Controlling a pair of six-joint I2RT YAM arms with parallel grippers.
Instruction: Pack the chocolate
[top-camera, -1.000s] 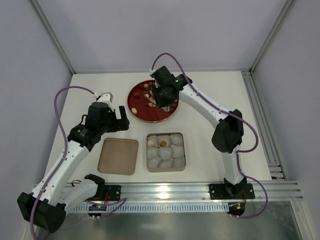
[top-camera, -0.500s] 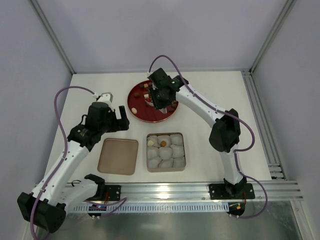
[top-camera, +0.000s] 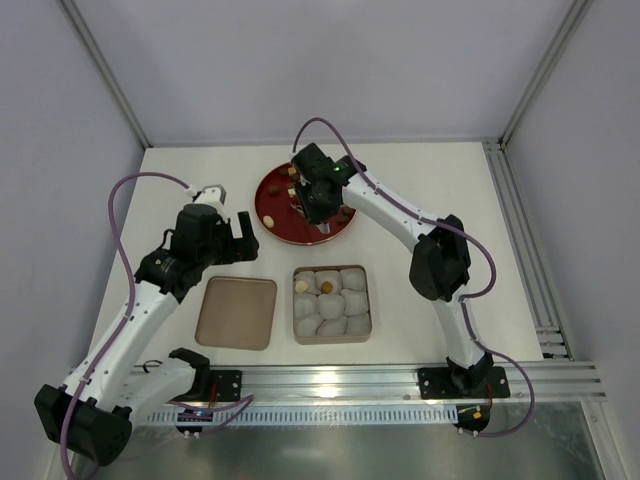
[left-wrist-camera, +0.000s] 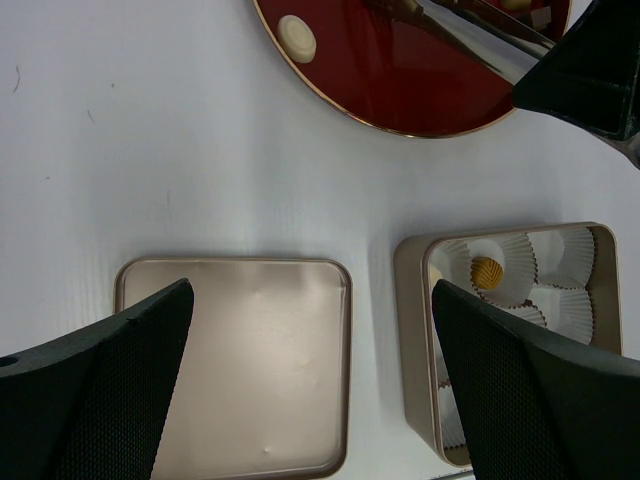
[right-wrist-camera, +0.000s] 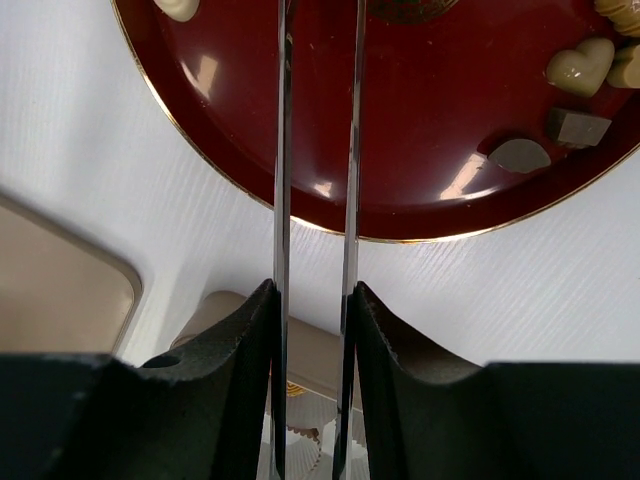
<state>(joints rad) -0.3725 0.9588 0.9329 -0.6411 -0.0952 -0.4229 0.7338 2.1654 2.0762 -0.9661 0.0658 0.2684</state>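
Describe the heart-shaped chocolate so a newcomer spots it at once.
Find the round red plate beyond the square tin. In the right wrist view, look near its rim at upper right. Yours is the cream heart, just above a grey-brown cube and a brown half-round piece, neither heart-shaped.

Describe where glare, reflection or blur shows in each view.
Top external: even light, glare on the metal sheet in front. Left wrist: soft sheen on the flat tan tray. Right wrist: white highlights on the red plate.
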